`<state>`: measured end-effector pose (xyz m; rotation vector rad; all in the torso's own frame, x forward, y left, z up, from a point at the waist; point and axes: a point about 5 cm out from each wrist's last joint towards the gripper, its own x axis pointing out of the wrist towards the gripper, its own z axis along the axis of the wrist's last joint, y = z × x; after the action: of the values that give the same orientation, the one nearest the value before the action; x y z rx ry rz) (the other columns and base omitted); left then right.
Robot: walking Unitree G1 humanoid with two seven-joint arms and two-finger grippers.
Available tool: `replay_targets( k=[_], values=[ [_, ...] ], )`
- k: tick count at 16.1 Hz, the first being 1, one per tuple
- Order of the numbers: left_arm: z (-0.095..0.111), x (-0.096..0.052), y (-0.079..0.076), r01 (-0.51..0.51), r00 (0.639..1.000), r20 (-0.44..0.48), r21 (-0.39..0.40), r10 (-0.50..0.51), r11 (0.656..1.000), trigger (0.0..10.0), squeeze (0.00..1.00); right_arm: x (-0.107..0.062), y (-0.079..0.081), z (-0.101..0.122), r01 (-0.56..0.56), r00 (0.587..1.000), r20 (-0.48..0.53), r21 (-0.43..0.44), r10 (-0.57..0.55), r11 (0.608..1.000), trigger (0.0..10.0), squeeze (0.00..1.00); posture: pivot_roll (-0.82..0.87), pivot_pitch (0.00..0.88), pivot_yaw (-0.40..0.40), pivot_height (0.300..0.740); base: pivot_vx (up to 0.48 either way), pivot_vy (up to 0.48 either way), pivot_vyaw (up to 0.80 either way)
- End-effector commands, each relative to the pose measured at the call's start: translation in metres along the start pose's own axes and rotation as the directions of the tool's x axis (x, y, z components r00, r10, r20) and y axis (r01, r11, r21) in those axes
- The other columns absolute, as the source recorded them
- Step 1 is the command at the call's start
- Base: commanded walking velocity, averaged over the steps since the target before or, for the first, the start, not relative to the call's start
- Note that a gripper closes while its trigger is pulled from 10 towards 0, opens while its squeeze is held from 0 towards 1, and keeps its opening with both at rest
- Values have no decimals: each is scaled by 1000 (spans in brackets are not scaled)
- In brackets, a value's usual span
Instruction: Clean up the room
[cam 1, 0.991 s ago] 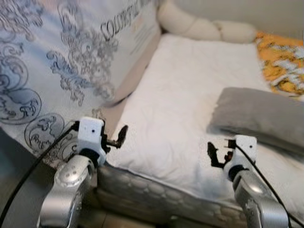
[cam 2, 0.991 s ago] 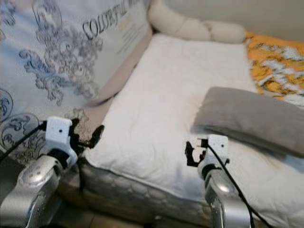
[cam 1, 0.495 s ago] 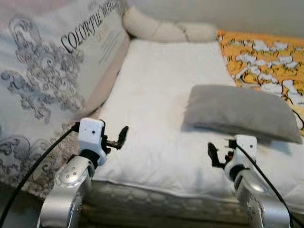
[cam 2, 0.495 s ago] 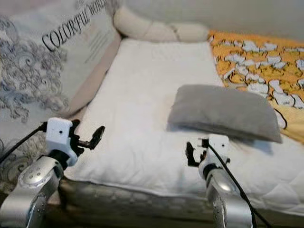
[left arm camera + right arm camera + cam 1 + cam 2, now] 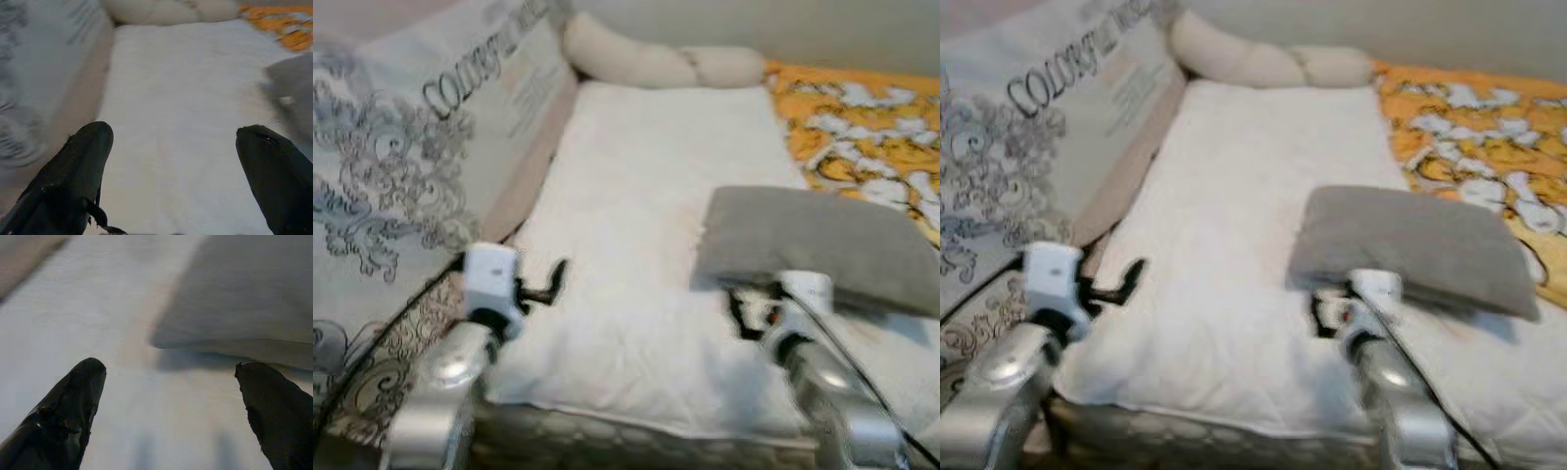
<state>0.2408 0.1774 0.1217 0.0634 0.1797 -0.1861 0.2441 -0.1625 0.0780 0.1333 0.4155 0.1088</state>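
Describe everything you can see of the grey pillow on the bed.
The grey pillow is a plain, soft-looking rectangle of matte fabric with no pattern. It lies flat on the white quilted mattress pad, its long side across the bed, its far end reaching toward the orange patterned blanket. The right claw hovers open just short of its near edge, not touching it.

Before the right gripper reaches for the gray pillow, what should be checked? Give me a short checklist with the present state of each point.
1. Right gripper open: ok, fingers wide apart.
2. Gray pillow in front of it: ok, its near edge lies just ahead.
3. Nothing lies on the pillow: ok.
4. Left gripper empty: ok, open over the white mattress pad.
5. Sharp view: not ok, the head pictures are blurred.
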Motion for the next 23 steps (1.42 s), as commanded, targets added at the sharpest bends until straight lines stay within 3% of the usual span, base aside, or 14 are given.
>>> replay_targets(
  k=[1, 10, 11, 13, 14, 15, 17, 18, 19, 20, 21, 23],
  values=[
    [1, 2, -5, 19, 1000, 4, 0, -19, 1000, 10000, 0, -2, -9, 0, 28, 1000, 4, -3, -28, 1000, 10000, 0, 67, 0, -17, 740, 0, 0, 0],
    [3, 9, -7, 36, 999, -2, 21, -36, 999, 10000, 0, 8, -11, 6, 30, 999, 24, -12, -30, 999, 10000, 0, 58, 0, -7, 740, 0, 0, 0],
    [3, 11, -8, 45, 999, -4, 25, -45, 999, 10000, 0, 13, -12, 10, 39, 999, 29, 34, -40, 999, 10000, 1000, 57, 0, -4, 740, 0, 0, 0],
    [4, 13, -9, 66, 998, -13, 38, -65, 997, 10000, 0, 22, -16, 17, 58, 997, 35, 125, -63, 990, 10000, 1000, 57, 0, 0, 740, 0, 0, 0],
    [4, 15, -12, 110, 994, -27, 43, -109, 993, 10000, 0, 32, -23, 20, 107, 994, 12, 221, -112, 969, 10000, 1000, 59, 0, 5, 740, 0, 0, 0],
    [4, 16, -12, 122, 992, -30, 46, -121, 991, 10000, 0, 35, -25, 21, 116, 993, 7, 245, -121, 963, 10000, 1000, 61, 0, 4, 740, 0, 0, 0],
    [4, 17, -15, 165, 986, -44, 58, -163, 985, 10000, 0, 47, -39, 23, 161, 985, -5, 365, -171, 917, 10000, 1000, 61, 0, 11, 740, 0, 0, 0],
    [5, 18, -15, 168, 985, -46, 62, -165, 984, 10000, 0, 50, -41, 24, 171, 983, -8, 382, -182, 908, 10000, 1000, 62, 0, 12, 740, 0, 0, 0],
    [5, 20, -17, 204, 978, -51, 84, -201, 975, 10000, 0, 57, -50, 27, 196, 977, -14, 448, -212, 872, 10000, 1000, 69, 0, 11, 740, 0, 0, 0],
    [8, 22, -20, 279, 960, -53, 93, -275, 956, 10000, 686, 65, -59, 31, 213, 971, -21, 520, -237, 827, 10000, 1000, 78, 0, 10, 740, 0, 0, 0],
    [11, 24, -22, 319, 948, -53, 106, -315, 942, 10000, 1000, 70, -63, 37, 207, 969, -7, 557, -245, 804, 10000, 1000, 86, 0, 10, 740, 0, 0, 0],
    [16, 27, -22, 336, 942, -57, 130, -331, 933, 10000, 1000, 75, -72, 42, 223, 959, 2, 611, -284, 760, 10000, 1000, 94, 0, 15, 740, 0, 0, 0]
  ],
)
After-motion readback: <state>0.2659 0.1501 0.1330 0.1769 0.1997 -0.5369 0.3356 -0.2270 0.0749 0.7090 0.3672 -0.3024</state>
